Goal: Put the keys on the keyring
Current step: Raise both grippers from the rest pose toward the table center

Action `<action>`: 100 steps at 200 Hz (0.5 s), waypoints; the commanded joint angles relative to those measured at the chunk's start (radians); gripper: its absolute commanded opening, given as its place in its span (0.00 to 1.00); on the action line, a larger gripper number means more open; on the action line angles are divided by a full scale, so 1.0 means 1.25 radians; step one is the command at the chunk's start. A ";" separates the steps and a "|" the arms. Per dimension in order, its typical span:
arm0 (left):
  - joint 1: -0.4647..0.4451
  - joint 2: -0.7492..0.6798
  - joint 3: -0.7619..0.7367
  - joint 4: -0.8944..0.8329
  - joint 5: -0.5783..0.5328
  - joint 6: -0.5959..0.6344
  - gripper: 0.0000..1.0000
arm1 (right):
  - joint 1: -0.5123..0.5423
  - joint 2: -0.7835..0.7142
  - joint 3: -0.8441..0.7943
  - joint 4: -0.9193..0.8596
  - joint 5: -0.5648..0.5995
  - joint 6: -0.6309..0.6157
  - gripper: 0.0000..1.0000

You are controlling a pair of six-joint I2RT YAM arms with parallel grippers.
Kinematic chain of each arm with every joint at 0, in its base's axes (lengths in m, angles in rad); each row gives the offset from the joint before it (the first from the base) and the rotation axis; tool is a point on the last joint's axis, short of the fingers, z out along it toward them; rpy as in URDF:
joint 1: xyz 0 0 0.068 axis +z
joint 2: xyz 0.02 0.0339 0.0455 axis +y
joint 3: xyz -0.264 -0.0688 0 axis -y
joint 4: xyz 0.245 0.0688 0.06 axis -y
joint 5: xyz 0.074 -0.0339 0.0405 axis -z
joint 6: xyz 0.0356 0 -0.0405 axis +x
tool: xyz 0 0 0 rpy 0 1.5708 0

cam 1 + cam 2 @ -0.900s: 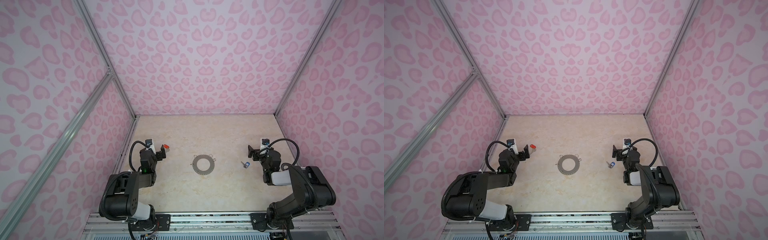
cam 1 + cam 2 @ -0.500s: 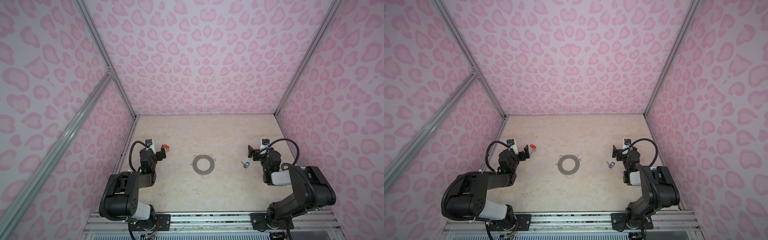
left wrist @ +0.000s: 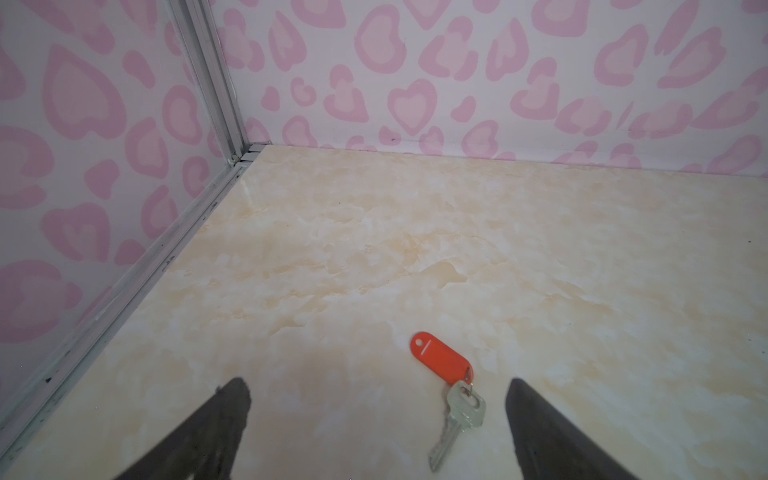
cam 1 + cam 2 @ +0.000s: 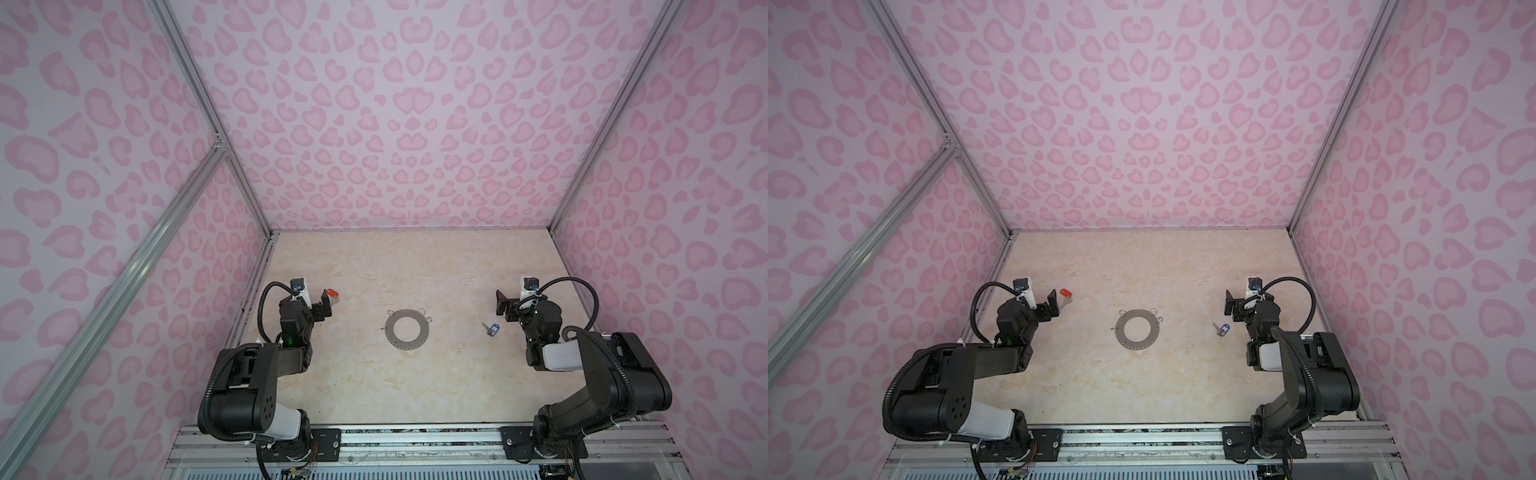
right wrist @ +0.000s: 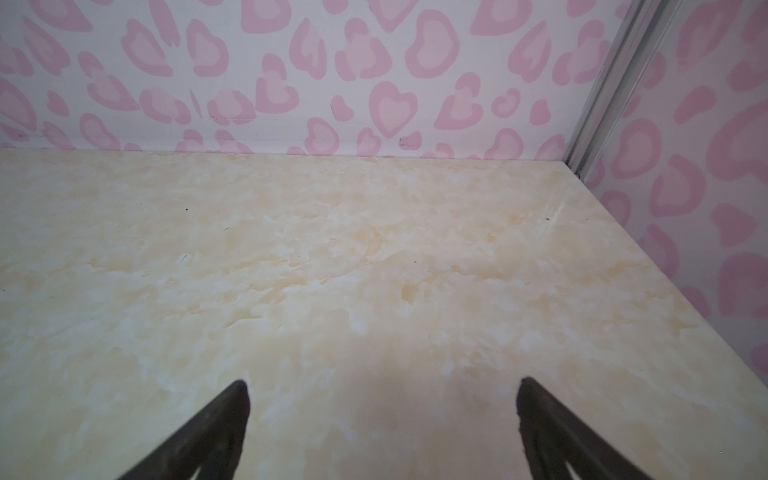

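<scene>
Between my open, empty left gripper (image 3: 378,386) and right gripper (image 5: 382,386) lies the keyring (image 4: 389,330), the red-tag key (image 3: 440,363) just before the left, the blue-tag key (image 4: 493,329) near the right, probably one for each.

Surface (image 4: 409,266): cream marble-pattern, flat. Walls (image 4: 395,104): white with pink heart-blotch print, enclosing left, right and far sides. Frame posts (image 3: 216,83): aluminium, at far corners. Rail (image 4: 415,441): slotted aluminium, along near edge.
</scene>
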 commanded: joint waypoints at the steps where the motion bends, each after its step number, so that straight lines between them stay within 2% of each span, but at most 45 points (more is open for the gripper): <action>1: 0.002 -0.002 0.003 0.021 0.007 0.004 0.97 | 0.000 0.003 0.003 0.010 0.007 0.003 1.00; 59: 0.003 -0.004 0.002 0.022 0.011 0.001 0.97 | -0.002 0.001 0.001 0.010 0.003 0.004 1.00; 76: 0.004 -0.007 0.000 0.027 0.010 -0.002 0.97 | -0.006 -0.014 0.004 -0.002 -0.017 -0.001 0.97; 100: 0.004 -0.062 0.077 -0.141 -0.019 -0.010 0.97 | 0.002 -0.085 0.035 -0.115 -0.018 -0.009 0.94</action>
